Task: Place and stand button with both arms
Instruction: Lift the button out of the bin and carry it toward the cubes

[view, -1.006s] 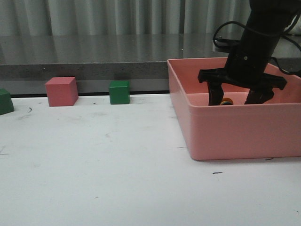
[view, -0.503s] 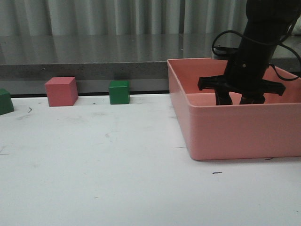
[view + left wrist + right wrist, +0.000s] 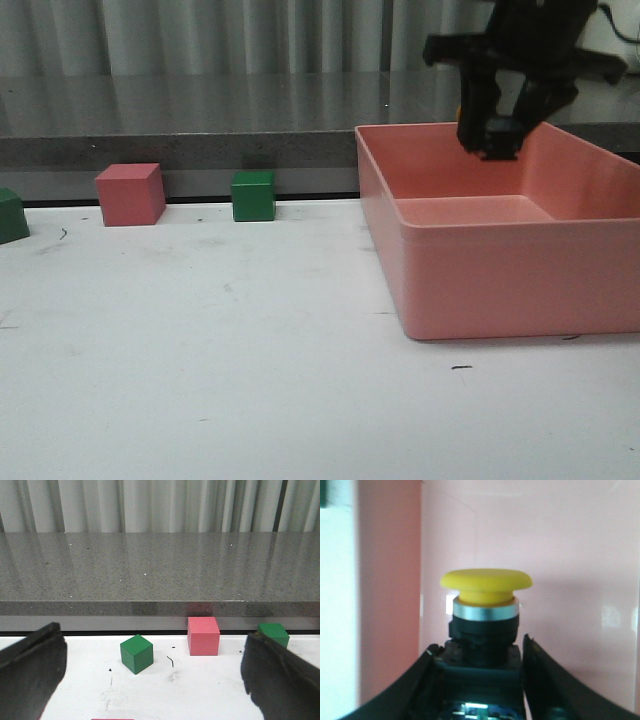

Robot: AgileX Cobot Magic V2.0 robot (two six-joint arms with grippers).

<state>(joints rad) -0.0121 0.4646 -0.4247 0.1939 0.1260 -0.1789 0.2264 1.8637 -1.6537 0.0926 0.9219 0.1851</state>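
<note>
Now the button sits clenched between the right gripper's fingers above the pink bin.

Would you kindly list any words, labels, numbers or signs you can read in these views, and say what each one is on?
None can be read in any view.
The button in the right gripper shows blue-green marks low on its base, too blurred to read.
The pink bin, the red cube and the green cubes carry no print.

A white, scuffed worktop fills the foreground. Behind it runs a grey speckled stone ledge, glossy under soft light. Pale pleated curtains hang along the back.
</note>
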